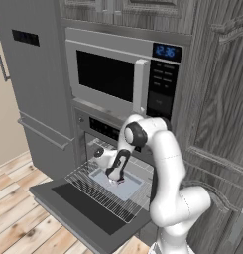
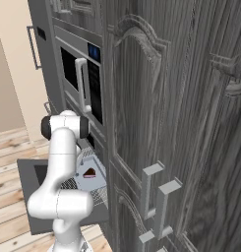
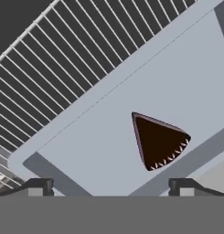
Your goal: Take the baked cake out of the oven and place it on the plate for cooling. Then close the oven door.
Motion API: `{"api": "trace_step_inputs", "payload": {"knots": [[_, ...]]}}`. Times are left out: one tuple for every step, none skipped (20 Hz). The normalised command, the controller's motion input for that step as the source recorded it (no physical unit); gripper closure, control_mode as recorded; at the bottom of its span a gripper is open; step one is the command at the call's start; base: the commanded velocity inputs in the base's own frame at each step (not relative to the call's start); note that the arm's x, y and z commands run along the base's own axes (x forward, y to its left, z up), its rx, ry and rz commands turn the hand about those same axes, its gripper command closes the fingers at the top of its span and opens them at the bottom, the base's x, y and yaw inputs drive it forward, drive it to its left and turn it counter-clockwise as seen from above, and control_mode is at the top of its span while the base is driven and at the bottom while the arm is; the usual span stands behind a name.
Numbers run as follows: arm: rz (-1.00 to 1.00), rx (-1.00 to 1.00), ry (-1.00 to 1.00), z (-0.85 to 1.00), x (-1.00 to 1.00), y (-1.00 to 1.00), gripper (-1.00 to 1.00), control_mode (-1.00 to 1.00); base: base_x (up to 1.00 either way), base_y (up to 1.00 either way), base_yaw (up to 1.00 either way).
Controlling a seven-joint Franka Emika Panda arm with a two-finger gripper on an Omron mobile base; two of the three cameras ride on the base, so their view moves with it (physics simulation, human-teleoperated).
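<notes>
On the pulled-out wire rack of the oven, a pale grey tray holds one dark triangular cake slice. Oven door hangs open. Jaws spread wide just above the tray, gripping nothing.

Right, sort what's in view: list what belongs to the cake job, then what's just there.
Belongs to the job:
- cake, dark wedge on the grey tray
- pulled-out wire rack under the tray
- oven
- oven door, folded down open
- gripper, fingers open above the tray

Just there:
- microwave
- fridge
- cabinet doors
</notes>
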Motion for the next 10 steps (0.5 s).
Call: {"api": "trace_step_inputs", "payload": {"knots": [[0.09,-0.05,0.02,-0.14,0.15,0.0,-1.0,-1.0,0.0,0.0,0.0],[0.09,-0.05,0.0,-0.16,0.08,0.0,-1.0,-1.0,0.0,0.0,0.0],[0.09,-0.05,0.0,-0.18,0.01,0.0,-1.0,-1.0,0.0,0.0,0.0],[0.1,-0.05,0.0,-0.19,0.0,-0.03,-1.0,-1.0,0.0,0.0,0.0],[0.1,-0.05,0.0,-0.23,0.0,-0.02,-1.0,-1.0,0.0,0.0,0.0],[0.1,-0.03,0.0,-0.24,0.0,-0.04,-1.0,-1.0,0.0,0.0,0.0],[0.11,-0.02,0.0,-0.23,0.0,-0.05,-1.0,-1.0,0.0,0.0,0.0],[0.11,-0.01,0.0,-0.24,0.0,-0.05,-1.0,-1.0,0.0,0.0,0.0],[0.11,-0.01,0.0,-0.24,0.0,-0.06,-1.0,-1.0,0.0,0.0,0.0],[0.11,0.0,0.0,-0.24,0.0,-0.07,-1.0,-1.0,0.0,0.0,0.0]]}}
